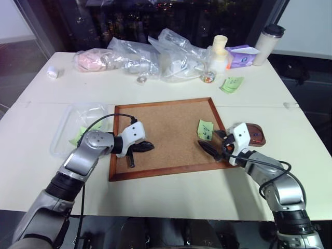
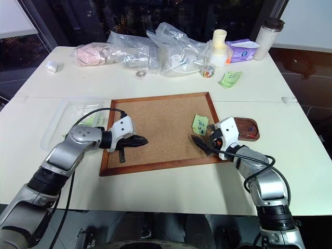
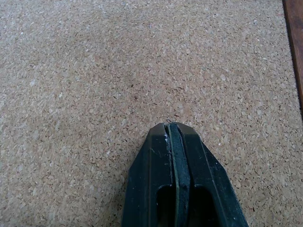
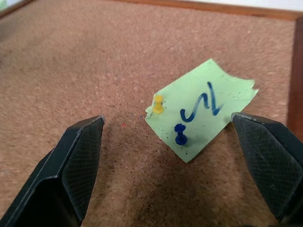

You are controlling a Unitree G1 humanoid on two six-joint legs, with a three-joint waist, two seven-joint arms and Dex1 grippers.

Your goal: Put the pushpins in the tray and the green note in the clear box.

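Nearest, the left gripper (image 1: 147, 147) hangs low over the cork board (image 1: 166, 124), near its left edge, with its two black fingers (image 3: 177, 175) pressed flat together and nothing between them. It points toward the board's right side.

The right gripper (image 1: 211, 149) sits at the board's near right corner, fingers spread wide and empty, pointing in over the board toward the green note (image 4: 201, 116). The note lies between the lines of the two fingertips, just ahead of them and not touched.

The green note lies on the cork close to the board's right edge, a small near-square sheet set askew to the frame, one corner turned toward the gripper. It carries a blue scribble, and a yellow pushpin (image 4: 158, 104) and a blue pushpin (image 4: 180, 134) stand in it along the edge nearest the gripper.

The tray (image 1: 256, 136) rests on the desk just off the board's right edge, its long axis running left to right; something small and red shows inside.

The clear box (image 1: 66, 129) lies on the desk beside the board's left edge, with some green paper in it.

Plastic bags (image 1: 155, 54) lie along the desk's far edge.
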